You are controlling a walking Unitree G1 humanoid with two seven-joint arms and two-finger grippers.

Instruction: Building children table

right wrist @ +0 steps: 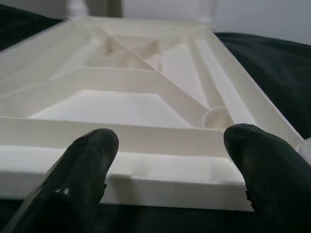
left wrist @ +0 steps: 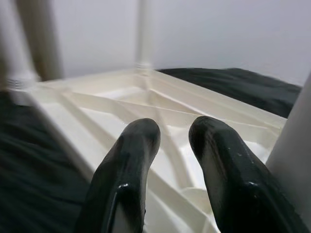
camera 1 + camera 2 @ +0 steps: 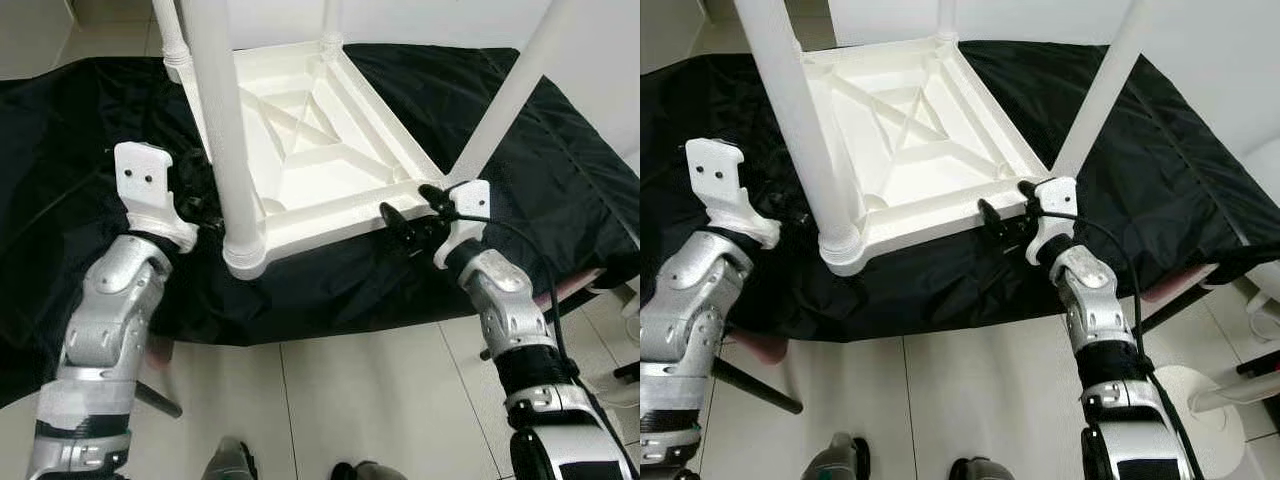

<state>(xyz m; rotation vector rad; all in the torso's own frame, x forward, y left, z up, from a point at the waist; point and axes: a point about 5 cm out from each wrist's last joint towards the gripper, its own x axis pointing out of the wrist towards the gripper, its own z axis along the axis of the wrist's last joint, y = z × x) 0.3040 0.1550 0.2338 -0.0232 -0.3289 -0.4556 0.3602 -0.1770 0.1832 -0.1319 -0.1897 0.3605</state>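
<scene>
— Two silver arms are seen rising from the bottom of the frame over a tiled floor [image 3: 350, 400]. What is being worked on?

— An upturned white children's table [image 3: 310, 150], laid on a black cloth [image 3: 560, 180] at the centre of the frame, legs pointing up. Four legs appear fitted; the near-left leg [image 3: 225, 150] is seated in its corner socket.

— Where are the tools?

— The right tool [image 3: 415, 210] is held at the near-right edge of the tabletop frame, its fingers [image 1: 87, 160] spread wide and nothing gripped. The left tool [image 2: 172, 160] is set beside the near-left leg, fingers narrowly parted and empty.

— What risk is judged?

— A leg could be knocked askew by either arm, or the table dragged across the loose cloth if the rim is pushed, not clamped.

— What is added by the wrist views?

— The finger gaps are shown plainly there, and the ribbed underside at close range; the head views give the whole layout.
</scene>
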